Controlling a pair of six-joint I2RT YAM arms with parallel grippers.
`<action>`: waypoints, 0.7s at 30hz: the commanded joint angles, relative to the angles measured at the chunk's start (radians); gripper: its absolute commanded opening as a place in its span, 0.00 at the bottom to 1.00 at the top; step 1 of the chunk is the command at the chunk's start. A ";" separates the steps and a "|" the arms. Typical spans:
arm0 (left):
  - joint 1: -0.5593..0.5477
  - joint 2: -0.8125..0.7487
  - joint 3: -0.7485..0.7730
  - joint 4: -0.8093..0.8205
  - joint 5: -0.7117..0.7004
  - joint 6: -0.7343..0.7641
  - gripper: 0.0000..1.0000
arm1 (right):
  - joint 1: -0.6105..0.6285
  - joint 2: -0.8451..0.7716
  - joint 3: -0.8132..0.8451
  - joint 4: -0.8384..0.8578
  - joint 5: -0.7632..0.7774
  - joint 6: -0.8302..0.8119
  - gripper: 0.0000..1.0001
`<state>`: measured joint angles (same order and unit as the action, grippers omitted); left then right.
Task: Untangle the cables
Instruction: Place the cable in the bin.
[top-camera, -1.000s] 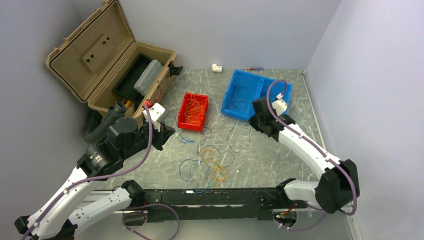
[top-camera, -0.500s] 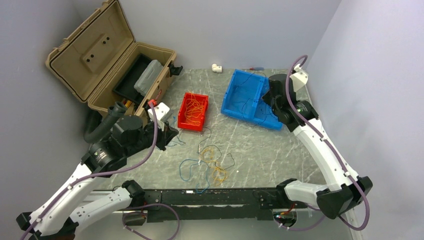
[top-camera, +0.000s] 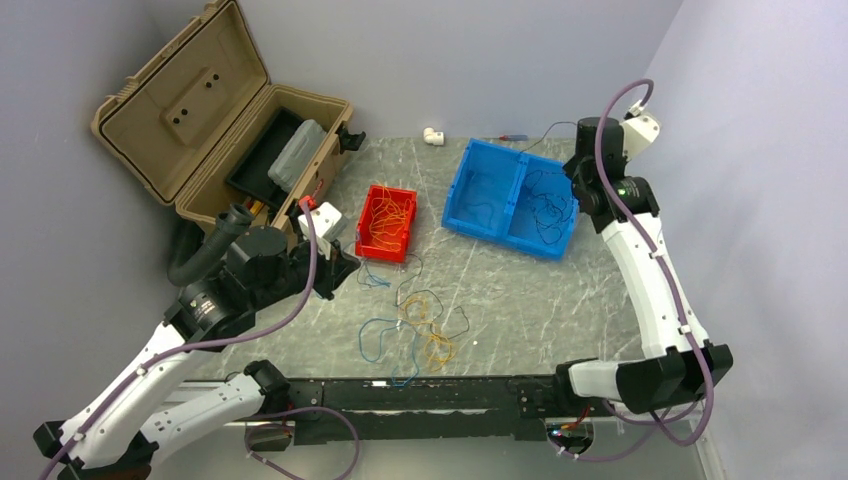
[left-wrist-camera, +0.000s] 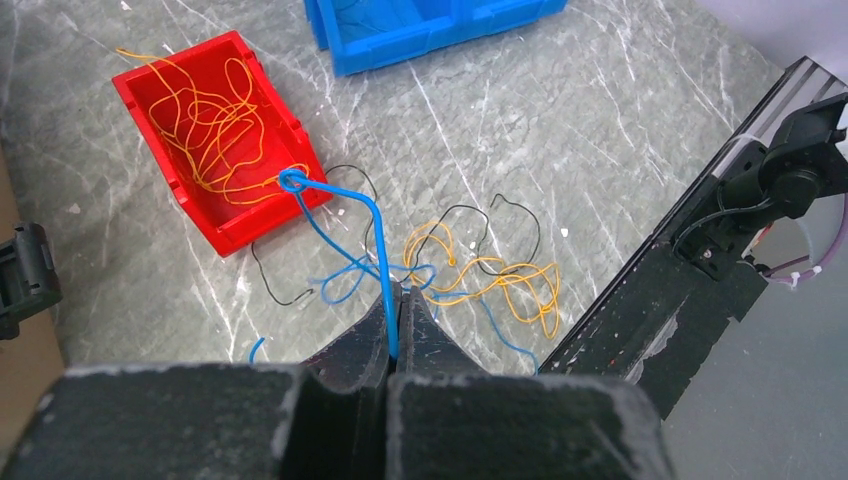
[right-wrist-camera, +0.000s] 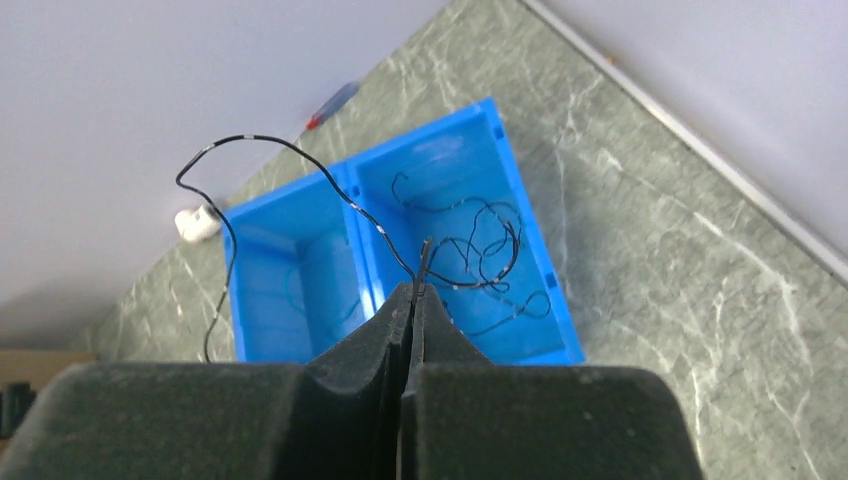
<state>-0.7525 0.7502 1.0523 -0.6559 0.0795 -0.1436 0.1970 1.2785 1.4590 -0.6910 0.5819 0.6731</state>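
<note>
Now we are pinching a blue cable (left-wrist-camera: 384, 255) in the left hand (left-wrist-camera: 398, 330) by the red bin (left-wrist-camera: 255, 225) and a black cable (right-wrist-camera: 352, 205) in the right hand (right-wrist-camera: 412, 300) above the blue bin (right-wrist-camera: 450, 165); other cables (top-camera: 438, 347) are lying tangled on the near table (top-camera: 560, 290).

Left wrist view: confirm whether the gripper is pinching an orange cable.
No, the left gripper is shut on a blue cable that rises from between its fingertips.

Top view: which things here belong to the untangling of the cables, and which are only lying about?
Belonging to the job: blue cable in the left gripper; black cable in the right gripper; loose tangle; red bin with orange cables; blue bin.
Lying about: open tan case; small white part; blue and red tool by the back wall.
</note>
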 joint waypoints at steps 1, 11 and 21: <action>-0.002 0.004 0.042 0.019 0.019 -0.009 0.00 | -0.068 0.034 0.107 0.037 -0.014 -0.042 0.00; -0.002 0.013 0.040 0.024 0.017 -0.004 0.00 | -0.134 0.092 0.151 0.065 -0.002 -0.034 0.00; -0.003 0.029 0.036 0.024 0.012 0.014 0.00 | -0.239 0.259 0.014 0.178 -0.273 0.027 0.00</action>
<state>-0.7525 0.7719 1.0538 -0.6559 0.0826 -0.1429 0.0311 1.4403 1.5063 -0.5903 0.4927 0.6621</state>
